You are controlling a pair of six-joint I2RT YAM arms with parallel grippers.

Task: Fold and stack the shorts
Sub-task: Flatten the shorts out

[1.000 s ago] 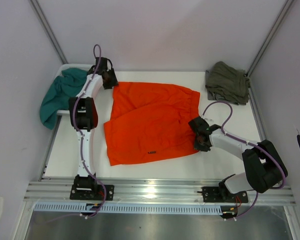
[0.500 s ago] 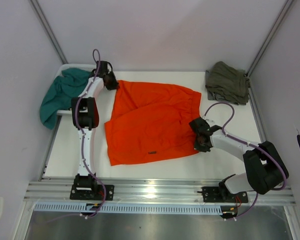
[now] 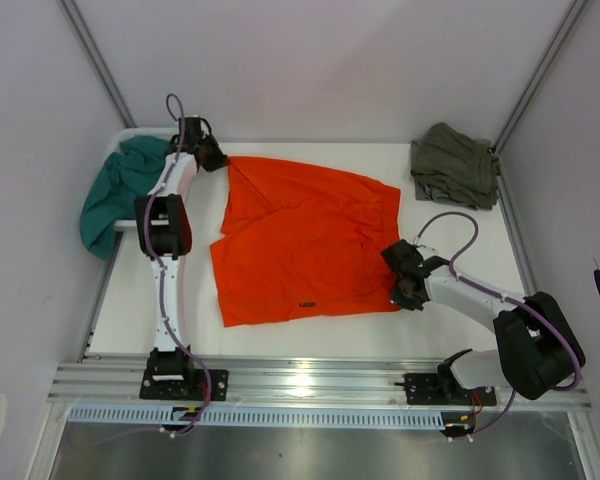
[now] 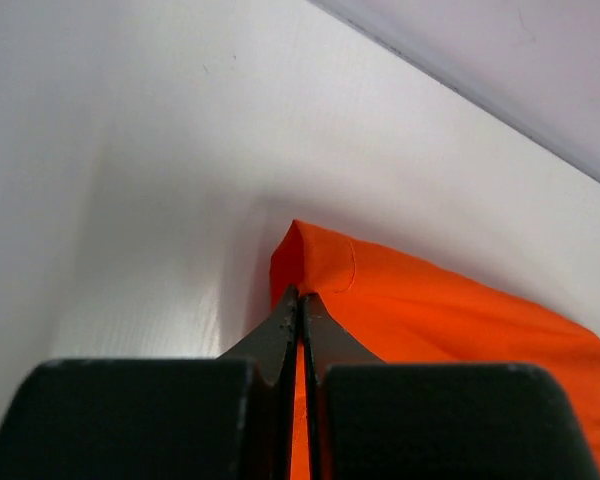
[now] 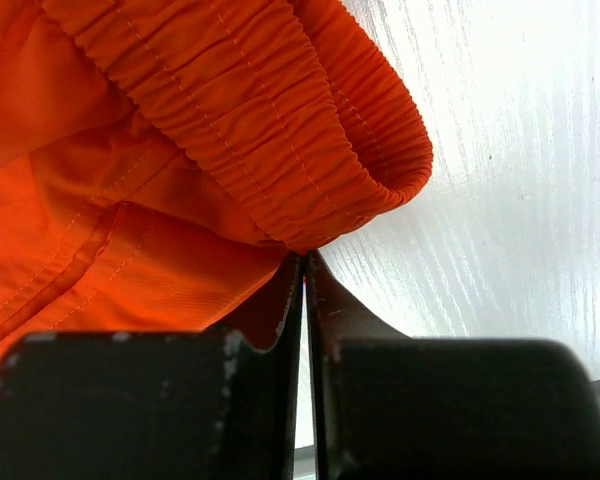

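Left claw (image 4: pixel 300 298) pinched tight on orange shorts (image 3: pixel 305 240) far corner; right claw (image 5: pixel 304 262) clamped at the waistband (image 5: pixel 280 110) corner, shorts lying flat on bench (image 3: pixel 195 290).

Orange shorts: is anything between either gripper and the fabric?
Nothing visible. The left gripper is shut on the far left corner of the shorts, and the right gripper is shut on the waistband edge at the right.

On my left wrist feed, the left gripper (image 4: pixel 301 298) was pinched tight on a corner of the orange shorts (image 4: pixel 440 315), whose fabric spread rightward over the white desk (image 4: pixel 130 170).
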